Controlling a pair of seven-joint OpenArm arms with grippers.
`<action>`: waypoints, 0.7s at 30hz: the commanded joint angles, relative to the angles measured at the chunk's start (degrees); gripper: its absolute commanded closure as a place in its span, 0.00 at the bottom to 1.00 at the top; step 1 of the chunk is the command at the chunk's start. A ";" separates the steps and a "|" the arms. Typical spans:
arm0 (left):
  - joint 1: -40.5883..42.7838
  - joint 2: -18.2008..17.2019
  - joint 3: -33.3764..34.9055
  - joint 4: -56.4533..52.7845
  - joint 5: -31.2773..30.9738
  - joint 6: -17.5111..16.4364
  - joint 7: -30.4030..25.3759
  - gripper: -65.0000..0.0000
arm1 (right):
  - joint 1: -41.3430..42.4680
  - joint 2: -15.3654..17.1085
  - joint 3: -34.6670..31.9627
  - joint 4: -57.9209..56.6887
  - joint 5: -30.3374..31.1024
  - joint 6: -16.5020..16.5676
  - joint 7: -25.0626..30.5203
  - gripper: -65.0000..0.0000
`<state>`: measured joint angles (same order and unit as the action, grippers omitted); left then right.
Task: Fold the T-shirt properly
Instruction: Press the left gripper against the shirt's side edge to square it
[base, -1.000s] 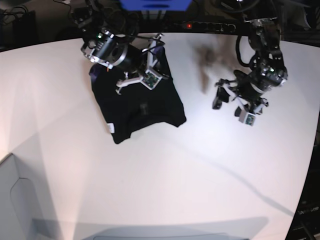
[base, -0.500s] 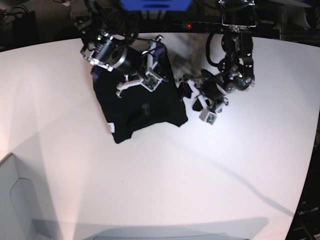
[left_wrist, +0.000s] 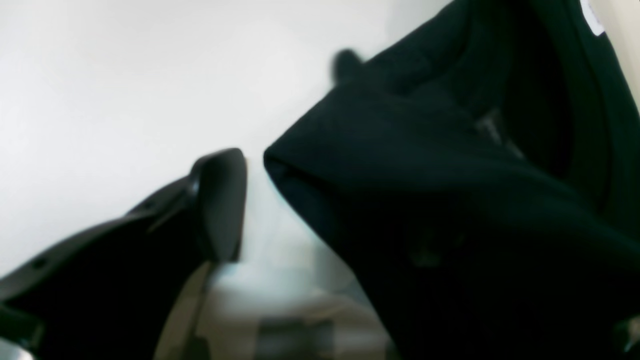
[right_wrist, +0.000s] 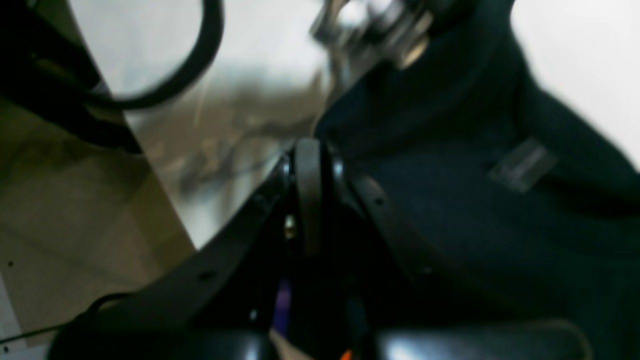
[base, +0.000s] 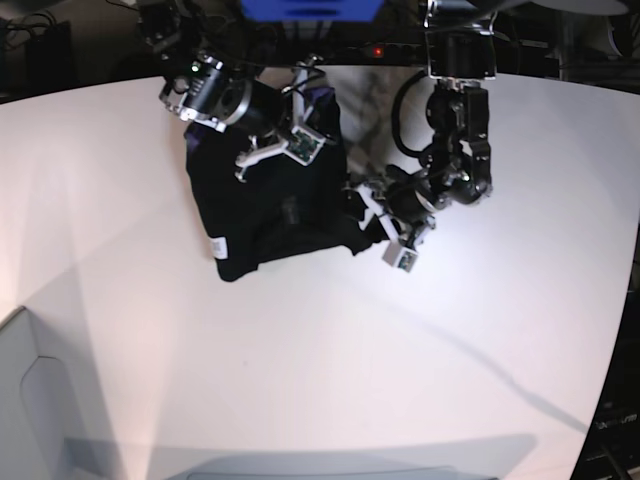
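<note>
The black T-shirt lies bunched on the white table, its small white label at the near left corner. My right gripper is shut on the shirt's far edge, where purple cloth shows; in the right wrist view its fingers are pressed together against the dark T-shirt. My left gripper stands open at the shirt's right corner. In the left wrist view one finger sits just beside the T-shirt's folded edge; the other finger is hidden by cloth.
A grey bin corner sits at the near left. Cables, a power strip with a red light and a blue object line the table's far edge. Bare tabletop spreads in front of and to the right of the shirt.
My left arm swung in from the right side of the table to the shirt's right corner, staying open. The shirt shifted slightly up and left with my right gripper.
</note>
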<state>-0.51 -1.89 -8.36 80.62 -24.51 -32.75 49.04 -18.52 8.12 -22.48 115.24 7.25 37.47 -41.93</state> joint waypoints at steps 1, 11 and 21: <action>-0.41 -0.26 -0.04 0.22 1.08 0.44 1.29 0.28 | 0.37 0.10 -0.07 1.11 0.89 1.08 1.71 1.00; -0.94 -0.70 -0.39 1.89 1.00 0.44 1.29 0.28 | 0.99 1.15 0.37 0.58 0.80 1.08 1.71 1.00; -0.94 -2.64 -2.94 5.40 0.47 0.44 1.29 0.28 | 2.22 1.15 0.02 -2.41 0.80 1.08 1.19 1.00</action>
<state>-0.49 -4.27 -11.18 84.82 -22.98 -32.38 51.46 -16.67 9.45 -22.41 112.01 7.33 37.50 -41.91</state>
